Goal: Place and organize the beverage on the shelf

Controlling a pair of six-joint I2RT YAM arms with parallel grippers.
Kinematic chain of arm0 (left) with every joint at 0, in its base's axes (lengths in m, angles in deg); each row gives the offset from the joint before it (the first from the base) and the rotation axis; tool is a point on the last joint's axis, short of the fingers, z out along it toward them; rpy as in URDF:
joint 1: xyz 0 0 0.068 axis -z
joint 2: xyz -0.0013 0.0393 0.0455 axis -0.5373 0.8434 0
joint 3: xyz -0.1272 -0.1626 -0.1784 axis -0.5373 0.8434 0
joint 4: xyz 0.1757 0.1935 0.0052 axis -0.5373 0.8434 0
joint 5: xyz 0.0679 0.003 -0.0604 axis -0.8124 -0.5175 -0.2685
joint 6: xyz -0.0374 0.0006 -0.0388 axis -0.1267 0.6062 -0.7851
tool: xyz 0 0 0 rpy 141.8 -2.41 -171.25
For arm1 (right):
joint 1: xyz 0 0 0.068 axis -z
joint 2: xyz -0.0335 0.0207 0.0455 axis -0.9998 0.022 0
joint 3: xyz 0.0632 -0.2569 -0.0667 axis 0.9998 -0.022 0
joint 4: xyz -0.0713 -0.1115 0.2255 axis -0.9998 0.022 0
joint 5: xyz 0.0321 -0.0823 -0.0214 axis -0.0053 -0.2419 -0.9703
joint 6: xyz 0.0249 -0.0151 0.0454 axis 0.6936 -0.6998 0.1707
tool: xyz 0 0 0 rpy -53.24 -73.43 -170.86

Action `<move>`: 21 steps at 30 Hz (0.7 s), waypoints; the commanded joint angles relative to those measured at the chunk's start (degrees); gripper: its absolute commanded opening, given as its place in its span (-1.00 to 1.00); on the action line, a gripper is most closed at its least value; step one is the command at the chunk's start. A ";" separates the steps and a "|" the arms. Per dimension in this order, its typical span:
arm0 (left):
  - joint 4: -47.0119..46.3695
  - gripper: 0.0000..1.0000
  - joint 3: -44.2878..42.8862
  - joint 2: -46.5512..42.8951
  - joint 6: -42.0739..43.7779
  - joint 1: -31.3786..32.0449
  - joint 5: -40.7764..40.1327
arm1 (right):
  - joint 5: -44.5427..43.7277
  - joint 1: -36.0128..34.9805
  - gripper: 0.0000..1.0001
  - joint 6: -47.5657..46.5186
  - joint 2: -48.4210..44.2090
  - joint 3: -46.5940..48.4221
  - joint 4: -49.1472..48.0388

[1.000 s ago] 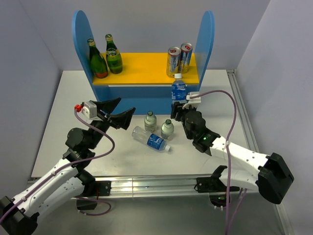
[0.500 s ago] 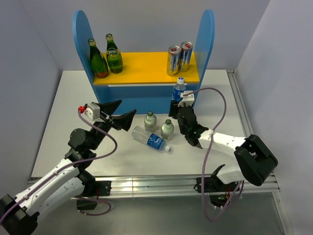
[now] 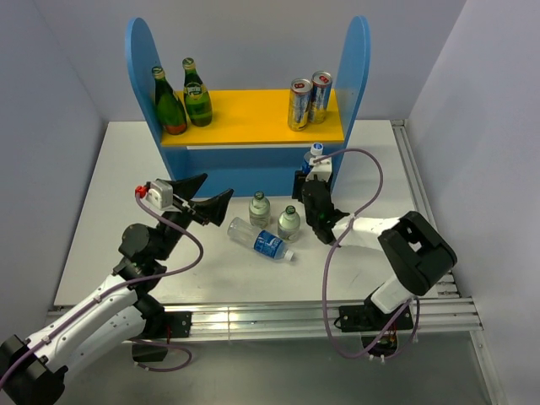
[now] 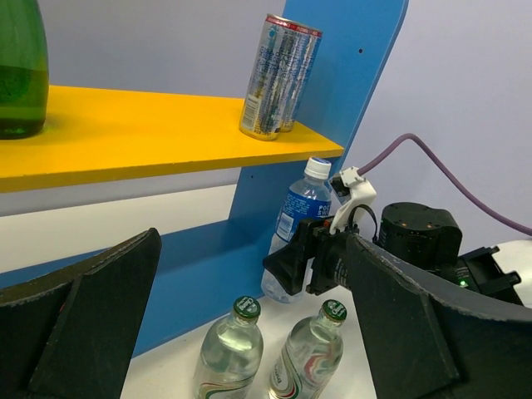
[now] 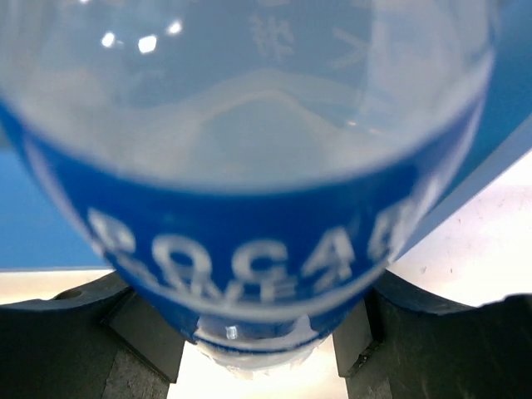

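Bottles sorted by kind seems to be the idea: the shelf already carries two green bottles at the left end of its yellow board and two cans at the right. That would explain why the right pincer is pinching a water bottle low on its blue label, upright, just beside the right-hand side panel and below the board's front edge. The low grip leaves the white cap and shoulder free to pass under the board, I'd say. Whether the bottle's base is touching anything I cannot tell.

That arm reaches forward and low, its wrist about level with the bottle's label, its cable looping above. The left pincer is spread wide and holds nothing. Its arm rises from the near edge, elbow bent, wrist aimed toward the shelf. It hovers over the surface, left of two small glass bottles that stand near a clear bottle lying on its side. Those three are probably waiting their turn.
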 commanded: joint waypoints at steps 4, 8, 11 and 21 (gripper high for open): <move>-3.34 0.99 0.83 -1.74 1.04 0.08 -1.58 | -2.54 2.24 -1.00 -1.14 2.32 7.87 -11.54; -3.17 0.99 1.18 -2.61 1.30 0.08 -2.02 | -2.37 3.56 -1.00 -1.49 5.74 10.59 -11.54; -3.34 0.99 1.44 -2.97 1.48 0.08 -2.46 | -2.10 4.52 -1.00 -1.58 7.94 12.88 -10.93; -4.40 0.99 1.88 -2.18 2.44 0.08 -3.51 | -2.01 6.02 -1.00 0.27 12.69 17.54 -6.19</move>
